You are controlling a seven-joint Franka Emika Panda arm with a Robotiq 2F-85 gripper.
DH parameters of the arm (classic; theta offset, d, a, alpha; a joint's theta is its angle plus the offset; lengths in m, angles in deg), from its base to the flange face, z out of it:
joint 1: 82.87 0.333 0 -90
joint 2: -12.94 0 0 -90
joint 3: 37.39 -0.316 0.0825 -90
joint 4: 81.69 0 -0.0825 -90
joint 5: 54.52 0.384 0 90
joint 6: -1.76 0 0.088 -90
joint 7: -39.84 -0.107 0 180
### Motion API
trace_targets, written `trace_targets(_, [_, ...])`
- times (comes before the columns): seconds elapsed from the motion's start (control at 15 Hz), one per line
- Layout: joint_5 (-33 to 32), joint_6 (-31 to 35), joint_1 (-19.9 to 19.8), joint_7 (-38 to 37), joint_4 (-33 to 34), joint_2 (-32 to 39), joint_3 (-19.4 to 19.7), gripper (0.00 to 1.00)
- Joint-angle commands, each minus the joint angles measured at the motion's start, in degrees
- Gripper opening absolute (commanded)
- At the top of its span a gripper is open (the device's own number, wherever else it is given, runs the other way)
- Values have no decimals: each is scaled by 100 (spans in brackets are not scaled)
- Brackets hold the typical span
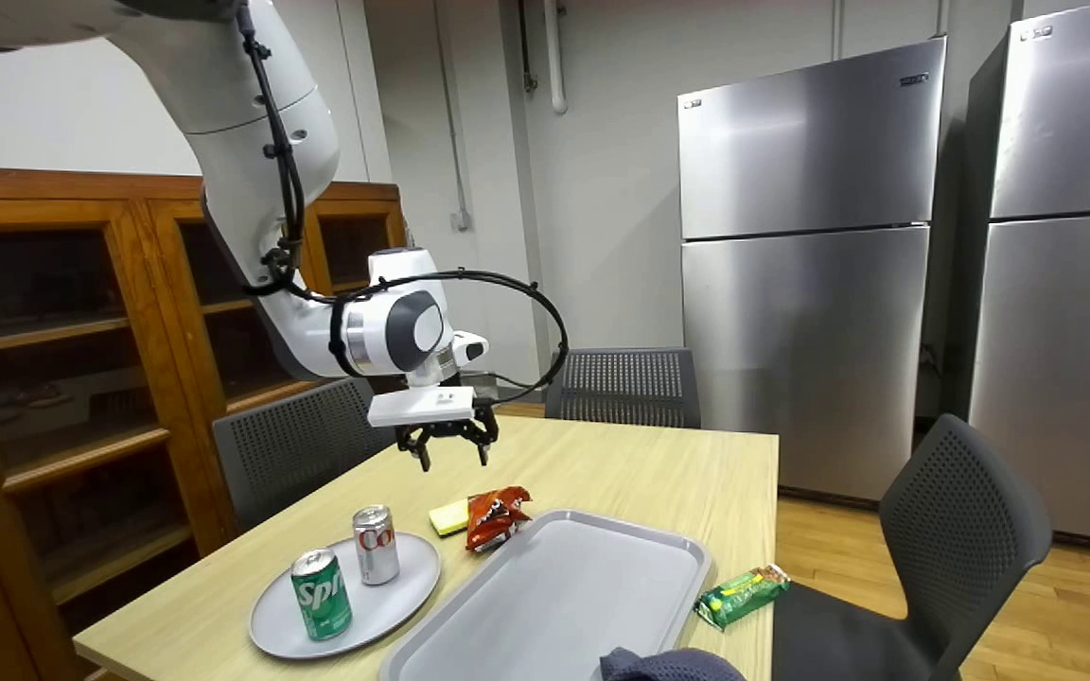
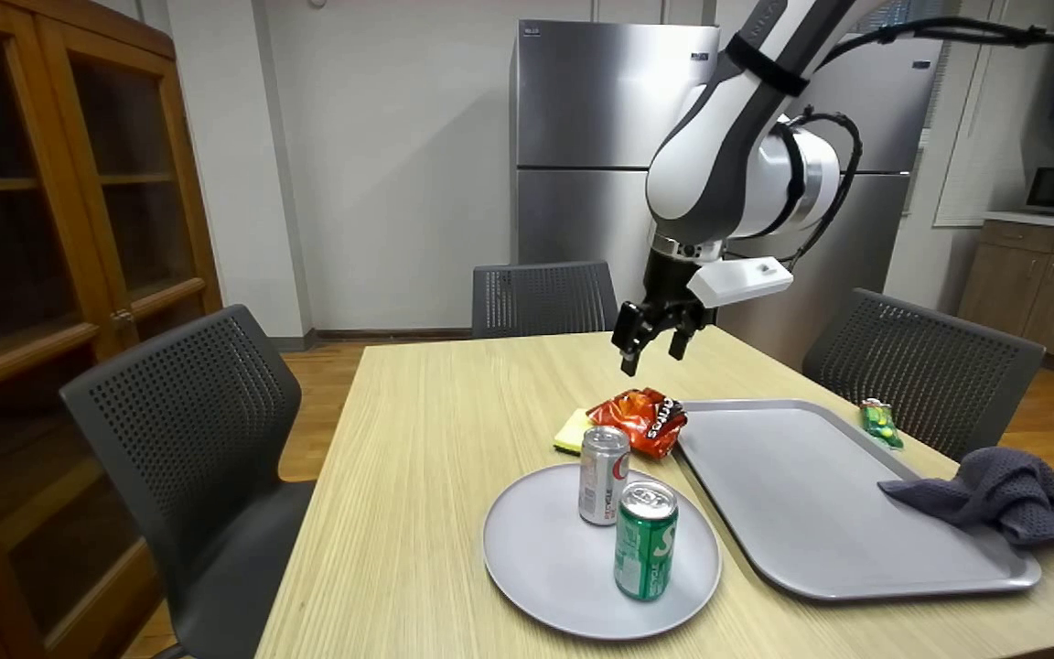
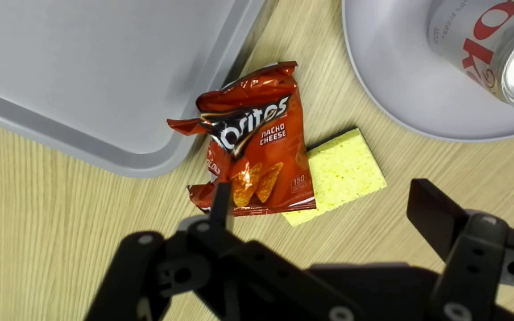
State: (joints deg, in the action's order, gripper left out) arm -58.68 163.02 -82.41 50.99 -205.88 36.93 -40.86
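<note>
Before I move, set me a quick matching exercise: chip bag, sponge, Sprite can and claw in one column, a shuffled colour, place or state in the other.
1. Chip bag
2. Sponge
3. Sprite can
4. Claw

A. Standing on the round plate
B. Open, holding nothing
C. Red, printed "Nacho Cheese"
D. Yellow on top

Pairs: 1-C, 2-D, 3-A, 4-B.

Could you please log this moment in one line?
claw: open, empty, above table | chip bag: partly covering sponge | green can, silver can: upright on plate
</note>
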Motion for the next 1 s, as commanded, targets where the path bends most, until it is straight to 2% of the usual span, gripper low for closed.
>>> trace_targets(0.0, [-19, -17, -19, -14, 7, -4, -19, 100])
trace_targets(0.4, [-20, -17, -19, -12, 6, -4, -19, 100])
trace_targets(0.47, [-198, -1, 168, -319, -5, -55, 219, 100])
trace_targets(0.93, [471, 547, -62, -216, -186, -226, -330, 100])
